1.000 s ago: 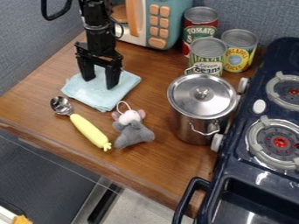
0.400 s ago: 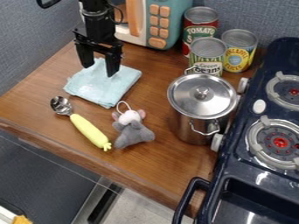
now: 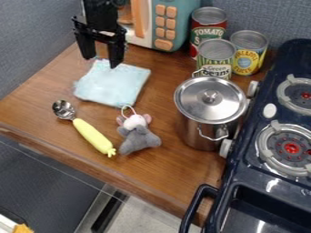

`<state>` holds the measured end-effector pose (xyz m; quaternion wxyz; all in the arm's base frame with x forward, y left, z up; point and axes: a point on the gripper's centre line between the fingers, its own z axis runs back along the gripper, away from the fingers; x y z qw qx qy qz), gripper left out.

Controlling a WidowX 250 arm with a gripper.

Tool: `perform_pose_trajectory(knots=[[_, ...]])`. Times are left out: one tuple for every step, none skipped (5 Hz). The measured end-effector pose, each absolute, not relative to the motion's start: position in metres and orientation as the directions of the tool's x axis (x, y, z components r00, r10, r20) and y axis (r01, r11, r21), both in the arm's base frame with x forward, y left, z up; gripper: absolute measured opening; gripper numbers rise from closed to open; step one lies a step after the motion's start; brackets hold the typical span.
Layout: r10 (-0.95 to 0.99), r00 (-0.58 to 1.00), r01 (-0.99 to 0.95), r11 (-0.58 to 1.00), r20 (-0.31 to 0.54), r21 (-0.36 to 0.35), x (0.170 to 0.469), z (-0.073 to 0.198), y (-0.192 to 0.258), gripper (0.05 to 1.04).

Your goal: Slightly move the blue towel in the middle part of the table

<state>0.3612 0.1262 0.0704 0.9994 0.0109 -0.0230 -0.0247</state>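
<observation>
The gripper (image 3: 101, 63) hangs over the upper left of the table, its two fingers spread apart with nothing between them. Below and partly behind the fingertips, a light blue towel (image 3: 113, 85) lies flat on the wooden table (image 3: 176, 175). The tips hang at the towel's top edge; whether they touch it I cannot tell.
A scoop with a yellow handle (image 3: 93, 136) and a grey mouse toy (image 3: 139, 138) lie in front of the towel. To the right stand a lidded steel pot (image 3: 206, 113), three cans (image 3: 215, 57) and a dark blue stove (image 3: 267, 182). A toy microwave (image 3: 163, 22) is behind.
The gripper has risen and drawn back a little, toward the top of the view. The towel has shifted slightly right and turned, and its left edge sits farther in.
</observation>
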Motion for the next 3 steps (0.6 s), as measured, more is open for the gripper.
perform_pose_trajectory(knots=[[-0.028,0.998,0.028,1.000,0.054,0.014,0.355,0.086,0.129,0.999],[-0.028,0.997,0.027,1.000,0.070,0.011,0.355,0.093,0.128,0.999],[-0.040,0.997,0.039,0.999,0.065,0.020,0.348,0.100,0.124,0.999]])
